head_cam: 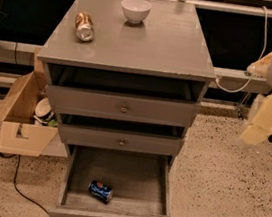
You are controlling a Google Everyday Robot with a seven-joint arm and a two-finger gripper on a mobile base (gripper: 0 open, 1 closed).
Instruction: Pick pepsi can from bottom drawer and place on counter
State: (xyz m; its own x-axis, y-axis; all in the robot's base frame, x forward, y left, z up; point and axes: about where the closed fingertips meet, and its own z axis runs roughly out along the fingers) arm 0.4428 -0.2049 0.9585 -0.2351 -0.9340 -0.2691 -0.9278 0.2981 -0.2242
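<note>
The pepsi can [100, 191], blue with silver ends, lies on its side near the front left of the open bottom drawer [133, 178]. The counter [150, 44] is the flat grey top of the cabinet. My gripper [267, 120], a cream-coloured shape on the white arm, hangs at the right edge of the view. It is to the right of the cabinet at about the height of the top drawer, well above and away from the can. It holds nothing I can see.
A brownish-gold can [84, 26] lies at the counter's left and a white bowl [135, 10] stands at its back. The two upper drawers [123, 108] are slightly open. An open cardboard box [20, 124] and a black cable [19, 187] lie on the floor to the left.
</note>
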